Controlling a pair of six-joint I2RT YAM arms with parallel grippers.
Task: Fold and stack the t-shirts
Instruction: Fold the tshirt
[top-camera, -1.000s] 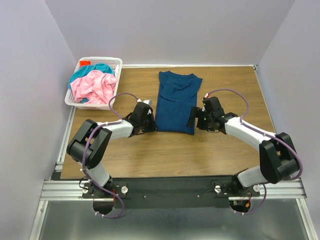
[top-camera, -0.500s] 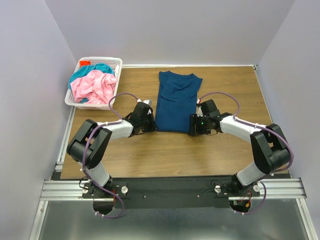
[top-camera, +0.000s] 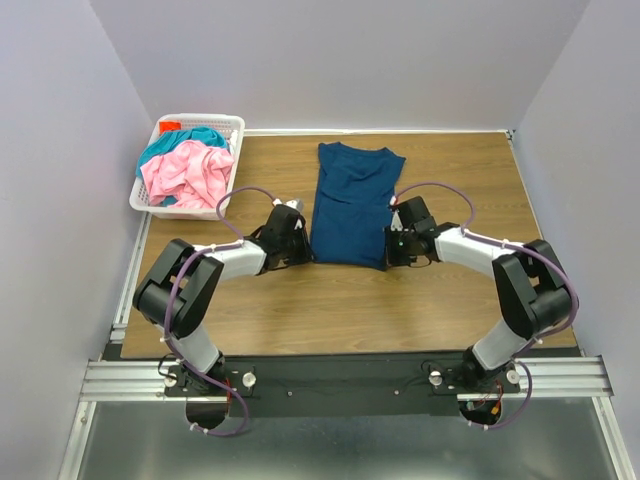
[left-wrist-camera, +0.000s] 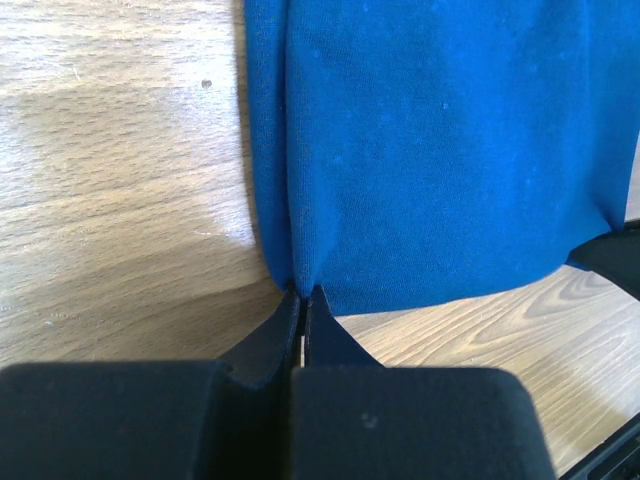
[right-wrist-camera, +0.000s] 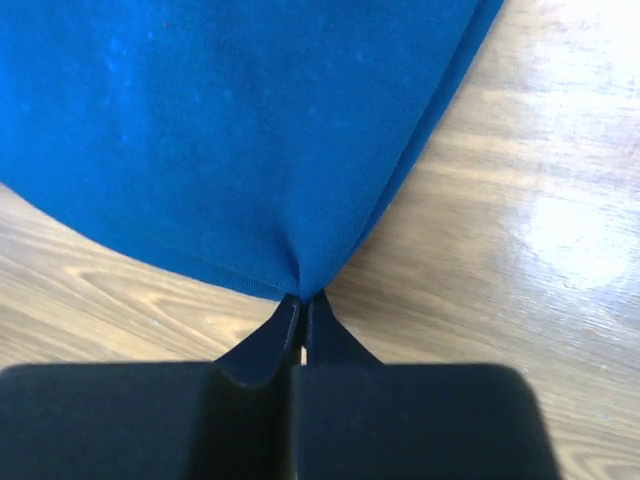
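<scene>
Pinching thin: near hem could slip on the fold

Spanning the wooden bench (top-camera: 300, 300), the scene has one garment laid out. The dark blue t-shirt (top-camera: 352, 200) lies flat mid-bench as a narrow, long panel, collar at the far end. The pink t-shirt (top-camera: 185, 175) and teal t-shirt (top-camera: 195, 135) sit crumpled in the white lattice basket (top-camera: 236, 124) at the far left corner.

The left hand (left-wrist-camera: 303, 292) is clenched on the shirt's near-left hem corner, and the right hand (right-wrist-camera: 303, 297) is clenched on the near-right one. Each holds only a small tuck of cloth at its very tips.

Risks, as I judge them:
- With so shallow a bite, either corner may pull free once lifted.
- The tips may have caught only some of the layers, leaving the rest on the bench.
- Uneven travel between the two arms would skew the fold.
</scene>
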